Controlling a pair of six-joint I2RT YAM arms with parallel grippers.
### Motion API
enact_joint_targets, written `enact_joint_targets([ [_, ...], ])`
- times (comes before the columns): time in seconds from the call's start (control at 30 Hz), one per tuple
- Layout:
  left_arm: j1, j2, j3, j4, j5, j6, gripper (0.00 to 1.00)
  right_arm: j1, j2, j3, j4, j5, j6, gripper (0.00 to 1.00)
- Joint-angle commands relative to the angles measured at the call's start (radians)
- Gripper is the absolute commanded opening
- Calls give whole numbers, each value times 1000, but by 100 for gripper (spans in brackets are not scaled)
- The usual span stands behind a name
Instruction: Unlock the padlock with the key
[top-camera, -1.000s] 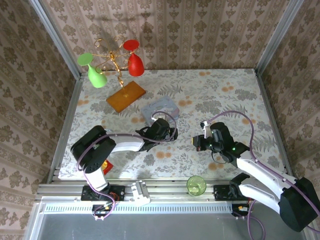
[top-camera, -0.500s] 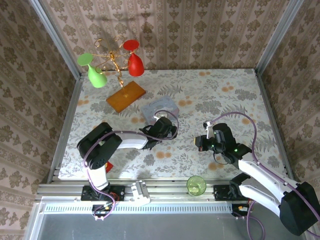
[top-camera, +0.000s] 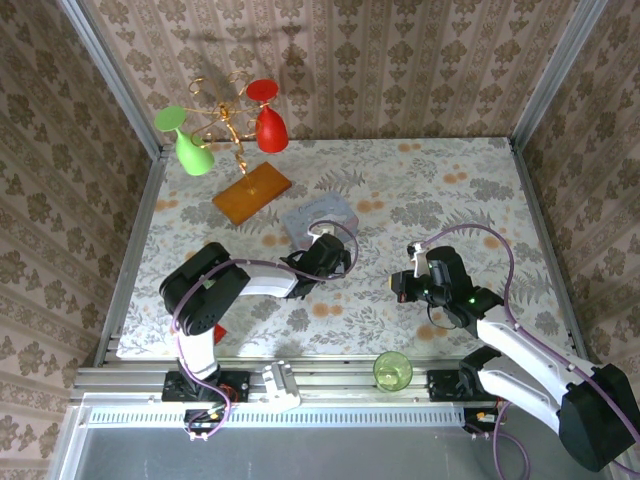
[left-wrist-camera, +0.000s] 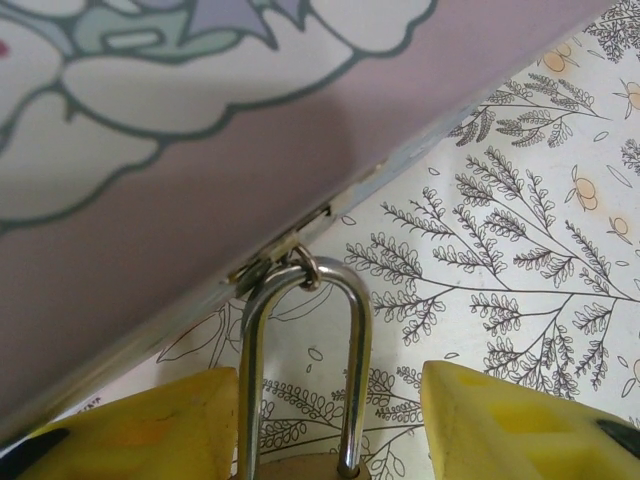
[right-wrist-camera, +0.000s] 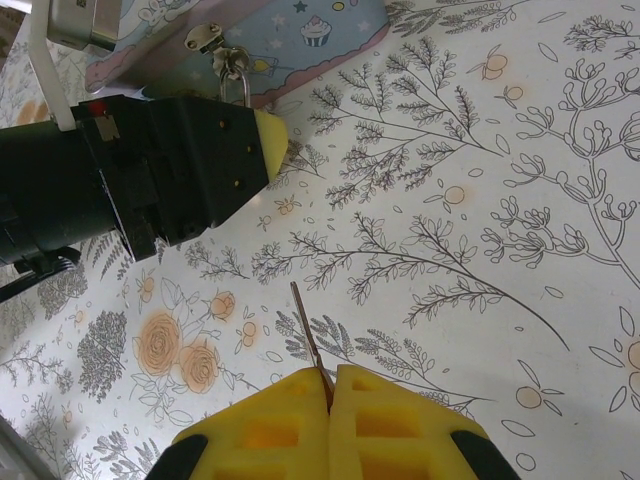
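The padlock's silver shackle (left-wrist-camera: 305, 370) hangs from the hasp of the pale blue tin (left-wrist-camera: 150, 160); a sliver of its brass body (left-wrist-camera: 300, 472) shows at the bottom edge. My left gripper (left-wrist-camera: 330, 420) is open, one yellow finger on each side of the shackle: the left one is against it, the right one stands apart. From above, the left gripper (top-camera: 336, 258) sits at the tin's (top-camera: 320, 214) near edge. My right gripper (right-wrist-camera: 328, 385) is shut on the key (right-wrist-camera: 305, 330), its thin blade pointing toward the padlock (right-wrist-camera: 235, 85). The right gripper (top-camera: 400, 286) is right of the left one.
An orange-brown wooden base lies behind the tin at the left. A wire stand with a green and a red glass (top-camera: 225, 125) is in the back left corner. A green cup (top-camera: 392, 371) stands at the near edge between the arm bases.
The left arm's elbow has swung right and its gripper has edged closer to the tin. The right gripper with the key has shifted slightly right.
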Motion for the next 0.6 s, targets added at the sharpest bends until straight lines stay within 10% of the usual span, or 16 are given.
enact_joint_targets([
  [0.0,5,17,14,25,1,12,51,-7,-13,-13,-14,17,-6,0],
  [0.57,5,-5,-18,86,10,16,29,-10,-14,-16,-12,14,-5,0],
])
